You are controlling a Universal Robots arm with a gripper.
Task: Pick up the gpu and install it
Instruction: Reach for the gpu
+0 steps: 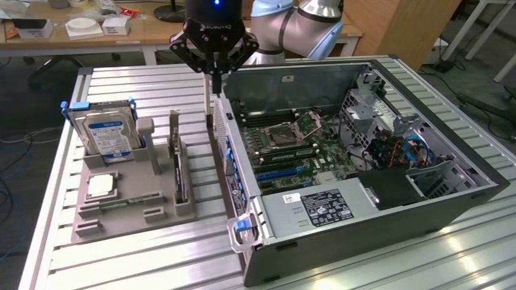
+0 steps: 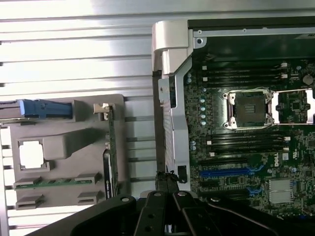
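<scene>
The gpu [image 1: 178, 166] is a thin dark card standing on edge in a slot of the grey parts holder [image 1: 137, 181], at the exterior view's left of the open computer case [image 1: 451, 199]. In the wrist view the gpu [image 2: 111, 157] appears as a slim edge-on strip in the holder [image 2: 74, 142]. My gripper [image 1: 214, 84] hangs above the far end of the case's left wall, behind the holder and up from the gpu, shut with nothing between its fingers. In the wrist view the gripper [image 2: 167, 179] points at that wall. A blue card slot [image 2: 221, 173] lies on the motherboard [image 1: 298, 151].
The holder also carries a silver hard drive [image 1: 109, 136] in a blue bracket, a square processor [image 1: 101, 186] and a green memory stick [image 1: 121, 202]. A power supply [image 1: 318, 205] fills the case's front. Desks with boxes stand behind the slatted table [image 1: 121, 266].
</scene>
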